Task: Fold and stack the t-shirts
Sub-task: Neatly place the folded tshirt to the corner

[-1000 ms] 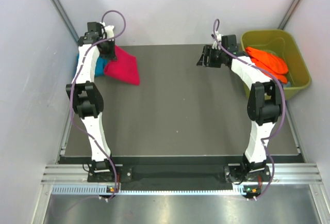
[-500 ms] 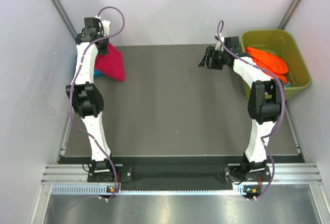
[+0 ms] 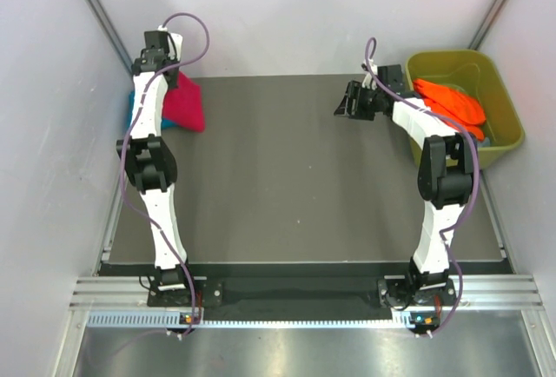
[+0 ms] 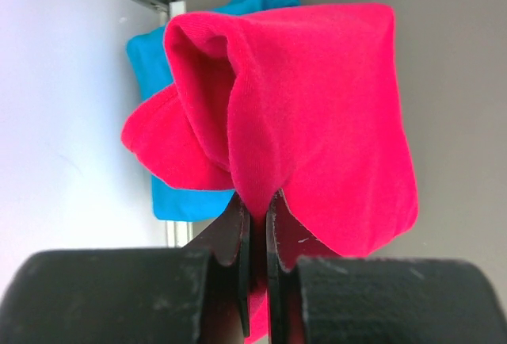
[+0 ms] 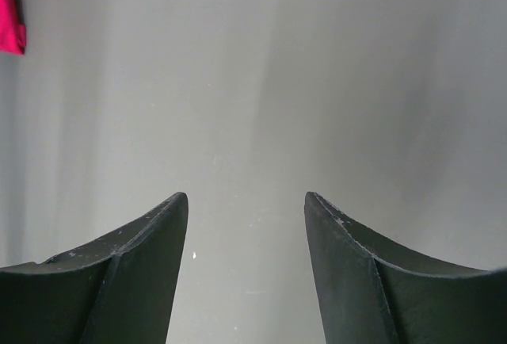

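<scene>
1. My right gripper [image 5: 245, 201]: arm reaching over the table's [image 3: 295, 186] far right, fingers spread, holding nothing; unmoved.
2. Orange shirts [image 3: 452, 103]: in the tub [image 3: 504, 147] on the table's far-right corner.
3. My left gripper [image 4: 255, 205]: arm stretched to the table's far-left corner, clenched on the pink shirt [image 4: 317, 106], bunched over the teal shirt [image 4: 182, 201]; a second ago the pink shirt spread nearer the table's middle.

We are seeing a white left arm [image 3: 165, 229] and right arm [image 3: 427, 238] with black joints. Thin purple cables [image 3: 207, 34] are looping along both.
</scene>
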Action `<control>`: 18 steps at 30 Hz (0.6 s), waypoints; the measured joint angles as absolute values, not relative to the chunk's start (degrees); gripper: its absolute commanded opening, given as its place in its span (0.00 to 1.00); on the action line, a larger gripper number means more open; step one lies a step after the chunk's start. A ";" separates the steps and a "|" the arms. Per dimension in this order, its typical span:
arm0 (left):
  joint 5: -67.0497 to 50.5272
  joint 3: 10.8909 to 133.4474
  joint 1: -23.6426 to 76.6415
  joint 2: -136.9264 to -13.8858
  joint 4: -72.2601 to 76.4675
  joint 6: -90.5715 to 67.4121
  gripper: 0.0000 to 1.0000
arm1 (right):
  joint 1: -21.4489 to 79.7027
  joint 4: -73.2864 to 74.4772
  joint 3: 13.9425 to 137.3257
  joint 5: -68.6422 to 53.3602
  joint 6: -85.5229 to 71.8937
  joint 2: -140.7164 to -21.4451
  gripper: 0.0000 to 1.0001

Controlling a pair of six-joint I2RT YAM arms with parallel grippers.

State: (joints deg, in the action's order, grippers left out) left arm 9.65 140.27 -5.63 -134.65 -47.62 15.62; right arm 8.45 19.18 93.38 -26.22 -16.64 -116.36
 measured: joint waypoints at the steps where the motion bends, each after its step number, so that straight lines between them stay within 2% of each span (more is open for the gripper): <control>1: 10.20 140.46 -5.61 -134.65 -47.53 15.70 0.00 | 8.45 19.29 93.34 -26.22 -16.67 -116.36 0.61; 18: 15.64 142.02 -5.63 -134.63 -43.86 18.26 0.00 | 8.45 18.85 92.99 -26.76 -17.02 -116.36 0.61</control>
State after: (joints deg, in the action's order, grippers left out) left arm 15.64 142.02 -5.63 -134.63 -43.86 18.26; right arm 8.45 18.85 92.99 -26.76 -17.02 -116.36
